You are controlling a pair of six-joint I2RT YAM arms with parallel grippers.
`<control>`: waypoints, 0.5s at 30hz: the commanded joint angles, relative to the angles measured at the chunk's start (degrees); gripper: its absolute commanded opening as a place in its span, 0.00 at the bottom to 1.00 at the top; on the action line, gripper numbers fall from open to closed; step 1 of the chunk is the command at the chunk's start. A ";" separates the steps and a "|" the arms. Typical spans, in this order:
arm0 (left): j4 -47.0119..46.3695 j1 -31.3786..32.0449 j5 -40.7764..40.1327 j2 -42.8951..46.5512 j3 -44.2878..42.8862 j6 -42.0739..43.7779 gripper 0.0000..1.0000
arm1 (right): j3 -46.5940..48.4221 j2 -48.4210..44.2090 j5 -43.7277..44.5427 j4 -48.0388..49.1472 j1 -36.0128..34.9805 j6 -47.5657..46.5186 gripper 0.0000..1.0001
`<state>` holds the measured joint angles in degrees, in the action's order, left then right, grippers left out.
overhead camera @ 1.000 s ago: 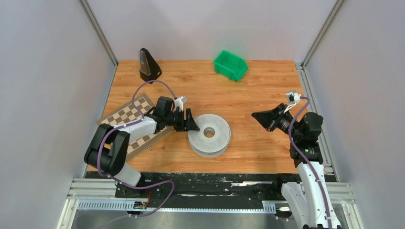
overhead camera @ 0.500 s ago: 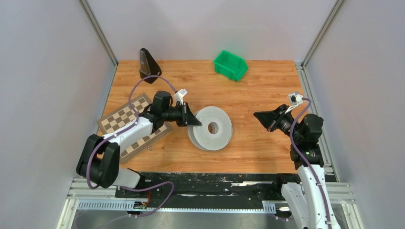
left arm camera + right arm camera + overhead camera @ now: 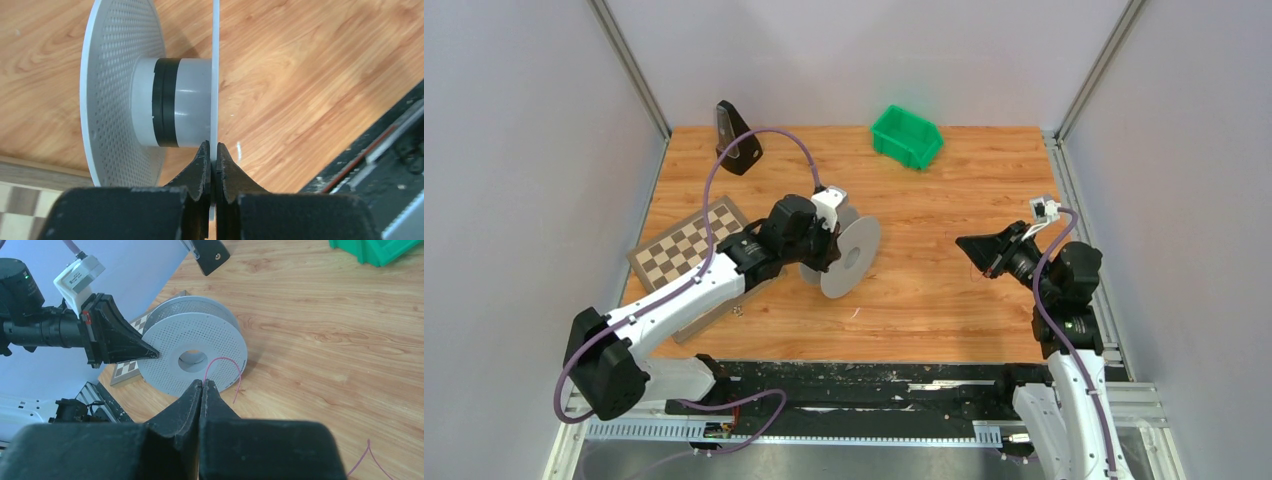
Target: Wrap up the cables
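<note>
The grey reel stands tipped up on edge near the table's middle, its two perforated discs upright. My left gripper is shut on the rim of one disc. The pale hub with a black band shows between the discs. My right gripper hovers to the right of the reel, shut on the cable, a thin pink strand that loops out from its tips and hangs loose. From above, the right gripper is well apart from the reel.
A green bin sits at the back. A chessboard lies under the left arm, and a black wedge-shaped object stands at the back left. Another part of the pink strand hangs in the air near the right arm.
My left gripper closed on the rim of the flat-lying reel, then tipped it up on edge and shifted it slightly left and back. The right arm barely moved.
</note>
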<state>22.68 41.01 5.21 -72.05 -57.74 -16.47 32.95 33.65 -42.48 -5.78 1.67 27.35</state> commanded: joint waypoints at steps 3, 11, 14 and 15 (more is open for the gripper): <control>2.29 4.30 -11.04 -0.34 -2.91 12.90 0.02 | 0.43 0.20 0.29 0.24 -0.27 0.44 0.00; 1.60 5.22 -6.94 -0.04 -3.30 13.76 0.21 | 2.42 2.75 0.33 0.86 -0.26 0.85 0.00; 1.16 5.22 -4.30 0.81 -3.41 13.39 0.31 | 2.43 2.83 -0.16 0.97 -0.33 1.44 0.00; 0.73 5.22 -3.12 1.24 -3.42 13.17 0.35 | 2.39 2.67 -0.13 0.95 -0.30 1.39 0.00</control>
<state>25.52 46.00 -1.41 -72.47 -58.48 -4.25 33.06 36.73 -42.48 -5.87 1.65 27.42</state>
